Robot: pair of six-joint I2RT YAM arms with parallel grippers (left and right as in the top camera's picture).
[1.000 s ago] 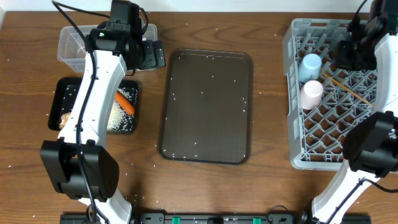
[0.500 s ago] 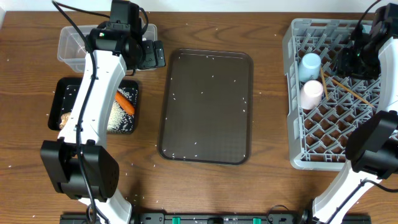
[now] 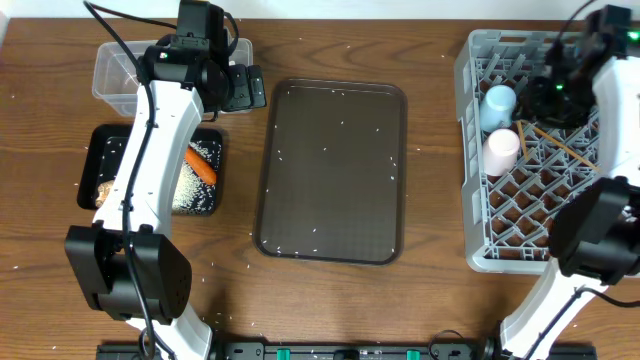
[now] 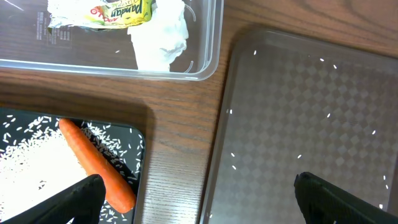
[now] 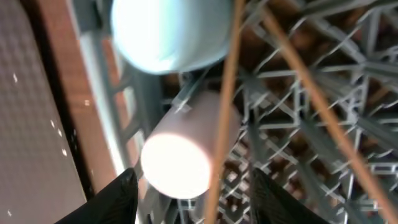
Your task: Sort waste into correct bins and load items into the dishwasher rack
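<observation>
Right wrist view: we see the right gripper (image 5: 193,199) with its two dark fingers spread apart and gripping nothing. One thin wooden chopstick (image 5: 227,93) runs down through the gap between them, and as far as we can tell it touches neither finger. A second chopstick (image 5: 311,106) slants across the lattice of the grey dishwasher rack (image 5: 354,56). The pale pink cup (image 5: 180,155) sits in the rack, its edge crossed by the first chopstick, with the light blue cup (image 5: 168,31) just beyond it. From the left wrist we see the left gripper (image 4: 199,202) gaping wide and empty. One finger hangs over the black tray (image 4: 134,134), where the carrot (image 4: 96,165) lies beside the rice (image 4: 25,155). The other finger hangs over the brown serving tray (image 4: 298,112). Farther off, the clear tub (image 4: 208,37) holds the foil wrapper (image 4: 121,12) and the tissue (image 4: 158,37).
</observation>
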